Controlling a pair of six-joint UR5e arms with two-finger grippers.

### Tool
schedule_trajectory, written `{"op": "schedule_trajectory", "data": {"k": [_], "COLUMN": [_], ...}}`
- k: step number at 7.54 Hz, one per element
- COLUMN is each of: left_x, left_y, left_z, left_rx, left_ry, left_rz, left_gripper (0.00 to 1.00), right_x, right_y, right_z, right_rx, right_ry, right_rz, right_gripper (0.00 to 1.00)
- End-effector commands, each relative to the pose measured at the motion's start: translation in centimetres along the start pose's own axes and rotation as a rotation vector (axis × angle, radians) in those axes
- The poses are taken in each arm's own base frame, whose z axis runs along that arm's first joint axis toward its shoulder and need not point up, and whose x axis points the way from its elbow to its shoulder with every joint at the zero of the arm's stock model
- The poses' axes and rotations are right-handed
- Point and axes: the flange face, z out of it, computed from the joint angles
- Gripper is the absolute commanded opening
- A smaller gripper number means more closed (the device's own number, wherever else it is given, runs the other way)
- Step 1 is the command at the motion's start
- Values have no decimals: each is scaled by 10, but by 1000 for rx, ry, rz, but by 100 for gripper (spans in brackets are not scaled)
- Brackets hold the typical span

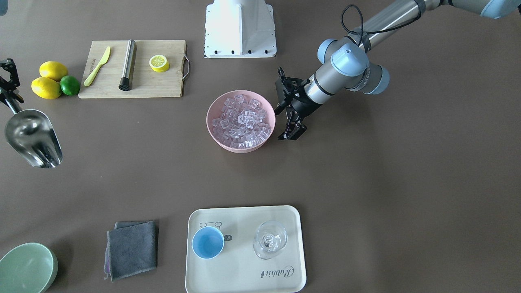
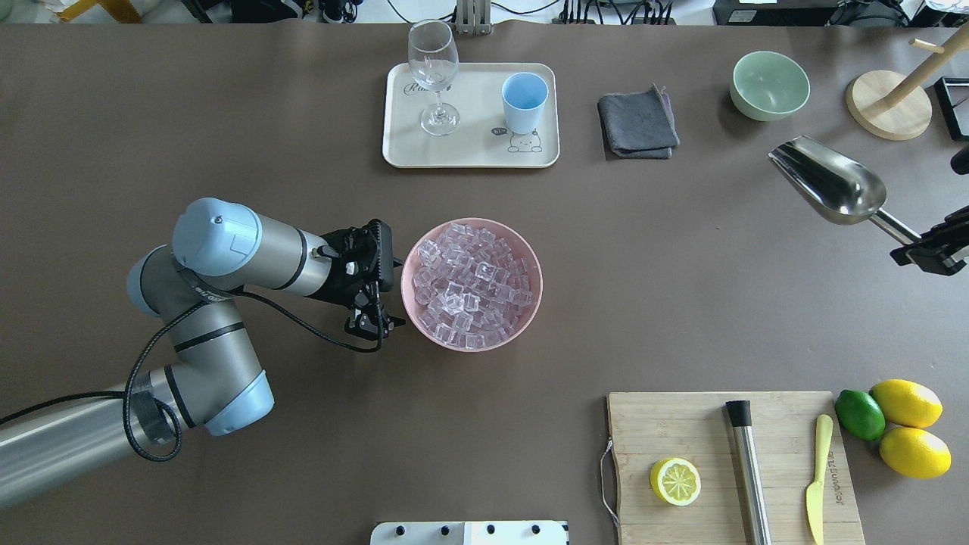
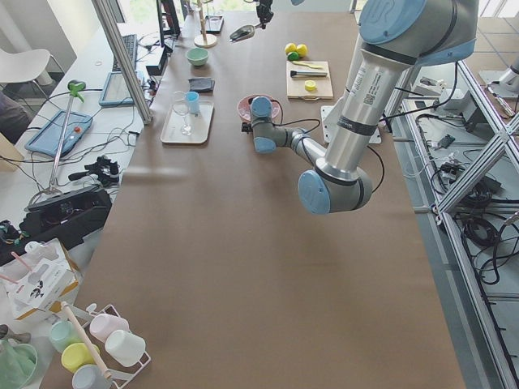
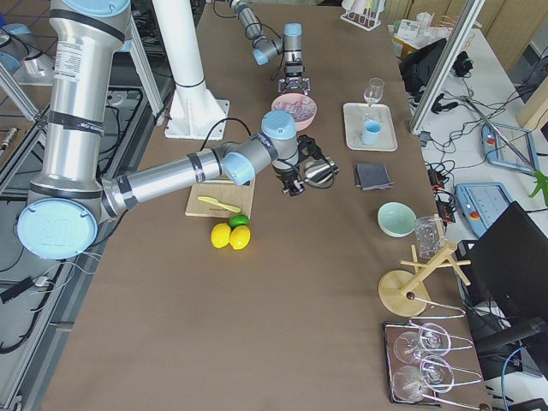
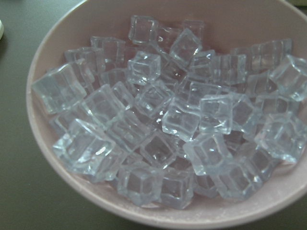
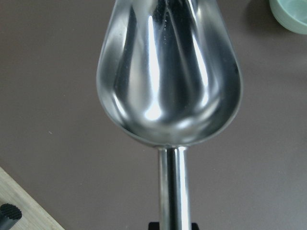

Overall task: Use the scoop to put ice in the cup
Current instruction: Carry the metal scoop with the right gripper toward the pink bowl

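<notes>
The ice (image 2: 473,280) fills a pink bowl (image 2: 409,261) at mid table; the left wrist view shows the cubes (image 5: 163,120) close up. My left gripper (image 2: 375,324) hangs beside the bowl's left rim, is open and holds nothing. My right gripper (image 2: 927,246) is shut on the handle of the silver scoop (image 2: 829,182), which is empty and held above the table at the far right. The right wrist view shows the scoop's trough (image 6: 168,81) empty. The light blue cup (image 2: 525,101) stands empty on the cream tray (image 2: 469,155) across the table.
A clear stemmed glass (image 2: 433,68) shares the tray. A grey cloth (image 2: 637,121), a green bowl (image 2: 768,83) and a wooden stand (image 2: 889,106) lie near the scoop. A cutting board (image 2: 681,431) with a lemon half, a steel cylinder and a knife sits near right, with lemons and a lime beside it.
</notes>
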Motion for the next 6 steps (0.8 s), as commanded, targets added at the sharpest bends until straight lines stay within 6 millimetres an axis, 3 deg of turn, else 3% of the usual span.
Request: {"op": "schedule_trajectory", "data": {"k": [1,2,4,6], "left_x": [-4,-2,4,6], "left_y": [-10,-9,-6,-6], "left_z": [8,9,11,10], "left_rx": [4,7,19,22], "left_ry": [2,4,12,13], "left_rz": [2,4,10,14], "left_gripper": [99,99,99,99], "right_x": [-64,-97,-150,-192], "right_y": [-72,-112,-169,-188], "right_z": [16,10,-6,6], "right_rx": [-64,-113,-212,-239], "right_ry": [-17,-9,28,36], "right_rz": [-284,-366,-488,-538], "right_gripper": [0,0,0,0]}}
